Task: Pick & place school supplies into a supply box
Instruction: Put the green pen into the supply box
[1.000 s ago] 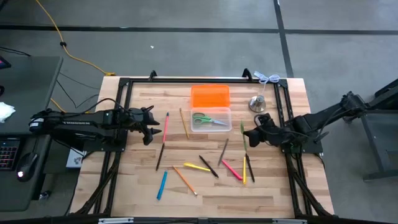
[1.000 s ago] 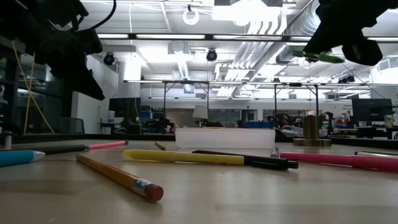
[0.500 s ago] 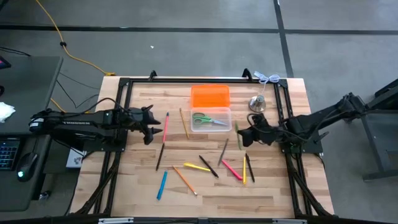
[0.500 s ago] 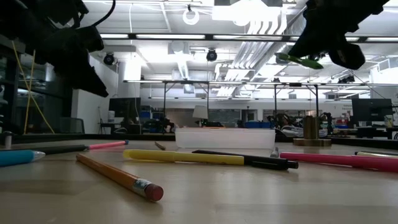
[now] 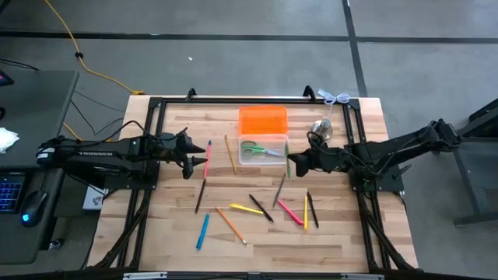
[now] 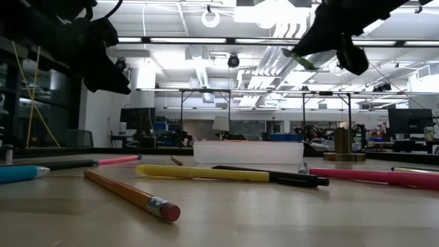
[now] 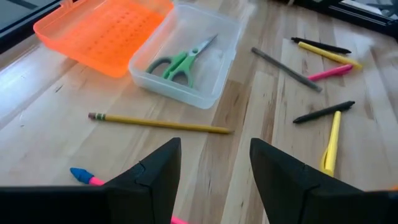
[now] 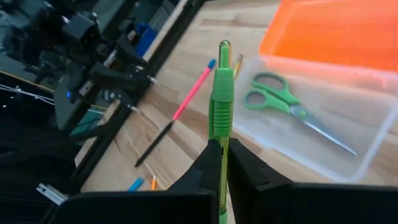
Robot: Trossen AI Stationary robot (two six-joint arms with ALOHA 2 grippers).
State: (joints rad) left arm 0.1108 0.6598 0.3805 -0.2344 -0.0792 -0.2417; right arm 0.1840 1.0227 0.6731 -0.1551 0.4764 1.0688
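Right gripper (image 5: 291, 165), fingers pinched tight on a green pen (image 8: 221, 93), hangs above the table just beside the right-hand end of the clear supply box (image 5: 264, 149). Its arm reaches in from the table's right edge, stretched nearly level toward the middle. In the right wrist view the pen stands up between the two dark fingers, to the left of the box and the green-handled scissors (image 8: 292, 109) lying inside it. In the low view the pen (image 6: 297, 59) shows tilted, high over the tabletop.

Left gripper (image 5: 187, 155) hovers on the table's left side with its fingers spread and nothing between them, its arm extended level from the left edge. It sits near the upper end of a pink pen (image 5: 207, 157).

An orange lid (image 5: 262, 120) lies flat, touching the far side of the box. On the wooden table (image 5: 342, 241) nearer the camera side are scattered a yellow pencil (image 7: 158, 123), a blue pen (image 5: 202, 231), an orange pencil (image 5: 231, 225) and several black, yellow and pink pens.
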